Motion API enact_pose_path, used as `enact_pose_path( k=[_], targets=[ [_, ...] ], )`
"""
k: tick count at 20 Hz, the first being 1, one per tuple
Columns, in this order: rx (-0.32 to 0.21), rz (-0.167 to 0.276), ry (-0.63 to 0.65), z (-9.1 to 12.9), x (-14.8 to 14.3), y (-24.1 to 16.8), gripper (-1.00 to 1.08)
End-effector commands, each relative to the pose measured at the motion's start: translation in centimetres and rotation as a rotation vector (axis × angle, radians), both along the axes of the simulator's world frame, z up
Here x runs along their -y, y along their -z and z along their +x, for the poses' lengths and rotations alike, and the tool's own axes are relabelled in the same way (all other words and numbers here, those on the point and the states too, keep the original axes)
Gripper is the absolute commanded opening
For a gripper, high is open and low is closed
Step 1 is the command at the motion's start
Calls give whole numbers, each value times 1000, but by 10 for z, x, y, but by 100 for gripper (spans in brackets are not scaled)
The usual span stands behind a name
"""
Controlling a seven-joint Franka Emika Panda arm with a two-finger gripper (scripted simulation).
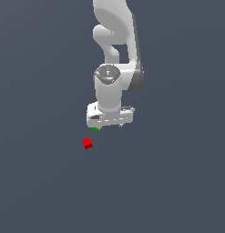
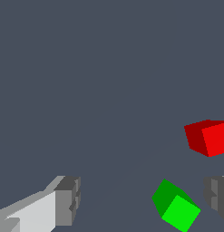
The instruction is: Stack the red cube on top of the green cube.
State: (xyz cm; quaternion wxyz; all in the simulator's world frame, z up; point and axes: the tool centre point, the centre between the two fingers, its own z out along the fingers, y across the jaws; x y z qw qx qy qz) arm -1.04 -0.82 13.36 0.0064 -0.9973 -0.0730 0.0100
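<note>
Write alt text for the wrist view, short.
Open gripper over a flat grey floor, holding nothing: one finger at one side, the other finger cut off at the frame edge. The green cube lies between the fingers, nearer the cut-off one, untouched; the red cube sits apart, beyond it.

Glossy white rounded arm (image 1: 115,50) with grey-padded fingers (image 2: 68,201).

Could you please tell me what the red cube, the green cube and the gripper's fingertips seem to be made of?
These are simulator renders, so materials are guesses. The red cube and green cube show flat, uniform colour with no gloss, grain or texture: perhaps matte plastic or painted wood. The fingertips of the gripper are plain mid-grey and matte with stepped edges, possibly rubber-like pads on a white, smooth body.
</note>
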Motion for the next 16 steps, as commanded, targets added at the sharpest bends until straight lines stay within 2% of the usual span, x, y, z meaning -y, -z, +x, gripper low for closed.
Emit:
enact_pose_path(
  k=[1, 9, 16],
  targets=[
    [2, -1, -33, 1, 16, 8, 100],
    [12, -5, -155, 10, 72, 37, 100],
    [19, -7, -233, 22, 106, 55, 100]
  ],
)
